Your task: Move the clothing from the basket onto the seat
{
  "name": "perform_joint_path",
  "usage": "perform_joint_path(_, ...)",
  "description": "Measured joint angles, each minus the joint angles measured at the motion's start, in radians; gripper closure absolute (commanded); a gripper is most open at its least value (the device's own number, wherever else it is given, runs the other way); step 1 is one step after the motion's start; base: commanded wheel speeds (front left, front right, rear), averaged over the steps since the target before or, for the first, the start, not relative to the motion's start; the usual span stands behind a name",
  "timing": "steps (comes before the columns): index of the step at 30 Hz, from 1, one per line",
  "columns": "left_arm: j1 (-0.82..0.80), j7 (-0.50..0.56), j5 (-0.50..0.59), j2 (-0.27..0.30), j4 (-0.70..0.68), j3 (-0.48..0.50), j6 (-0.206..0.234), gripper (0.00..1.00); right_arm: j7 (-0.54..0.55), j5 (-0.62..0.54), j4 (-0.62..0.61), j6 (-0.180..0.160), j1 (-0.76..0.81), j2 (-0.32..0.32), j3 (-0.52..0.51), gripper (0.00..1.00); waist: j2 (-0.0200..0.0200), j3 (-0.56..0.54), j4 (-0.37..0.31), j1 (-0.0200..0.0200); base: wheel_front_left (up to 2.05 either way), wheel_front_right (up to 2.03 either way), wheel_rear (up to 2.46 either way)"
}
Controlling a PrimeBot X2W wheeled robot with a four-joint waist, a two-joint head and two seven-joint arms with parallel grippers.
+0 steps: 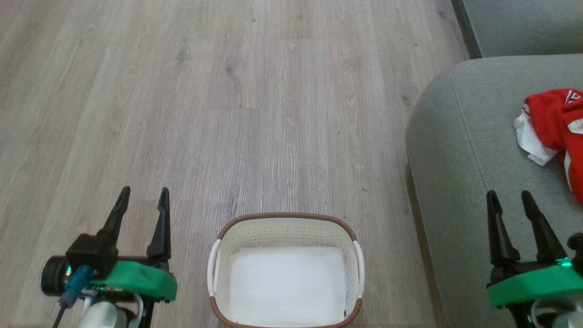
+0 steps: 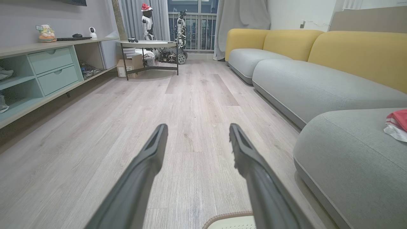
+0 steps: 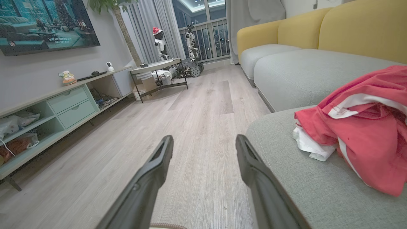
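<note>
The red clothing (image 1: 558,123) with white panels lies crumpled on the grey-green seat (image 1: 460,150) at the right; it also shows as clothing (image 3: 362,127) on the seat (image 3: 305,178) and as clothing (image 2: 397,122) at the edge of the seat (image 2: 346,159). The white basket (image 1: 284,228) with a brown rim stands on the floor at bottom centre, holding just a flat white liner sheet (image 1: 287,282). My left gripper (image 1: 143,191) is open over the floor left of the basket. My right gripper (image 1: 509,197) is open above the seat's front part, apart from the clothing.
Pale wood floor (image 1: 227,114) stretches ahead. A second sofa cushion (image 1: 524,25) lies beyond the seat. Farther off are yellow-backed sofas (image 2: 318,54), a low cabinet (image 2: 47,70) along the left wall, a round table (image 2: 148,47) and two robot figures (image 2: 146,19) by the window.
</note>
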Motion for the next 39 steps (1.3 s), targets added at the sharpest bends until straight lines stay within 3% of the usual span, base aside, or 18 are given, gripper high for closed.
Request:
perform_joint_path(28,0.001,0.001,0.09,-0.1,0.05,0.119,-0.113,0.0,0.004,-0.013,0.008,0.0,-0.002,0.006,0.001,0.0,0.0,0.006,-0.005,0.0001,0.0,0.0,0.0)
perform_joint_path(29,0.002,0.002,0.09,-0.103,0.065,0.117,-0.113,1.0,0.004,-0.013,0.024,0.0,-0.001,0.006,0.004,1.0,0.0,0.006,-0.005,0.0001,0.0,0.0,0.0)
perform_joint_path(39,0.057,0.02,0.038,-0.123,0.139,0.116,-0.115,1.0,0.012,0.035,0.103,0.0,0.017,0.019,0.014,1.0,0.0,0.005,-0.006,0.0001,0.0,0.0,0.0)
